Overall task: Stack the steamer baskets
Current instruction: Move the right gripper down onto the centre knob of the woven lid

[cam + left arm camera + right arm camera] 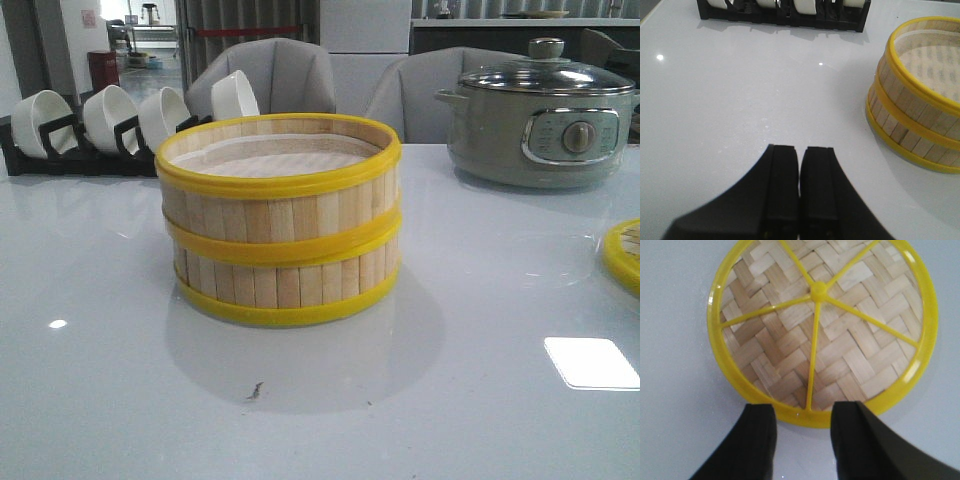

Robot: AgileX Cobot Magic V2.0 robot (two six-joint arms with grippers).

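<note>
Two steamer baskets (280,225) of pale bamboo slats with yellow rims stand stacked in the middle of the white table, a white paper liner showing in the top one. They also show in the left wrist view (917,105). The woven-bamboo lid (822,325) with yellow rim and spokes lies flat on the table; only its edge (625,255) shows at the far right of the front view. My left gripper (801,150) is shut and empty, apart from the baskets. My right gripper (802,410) is open, its fingertips at the lid's near rim, not closed on it.
A black rack (60,140) with several white bowls (110,115) stands at the back left. A grey-green electric pot (540,125) with a glass lid stands at the back right. Grey chairs stand behind the table.
</note>
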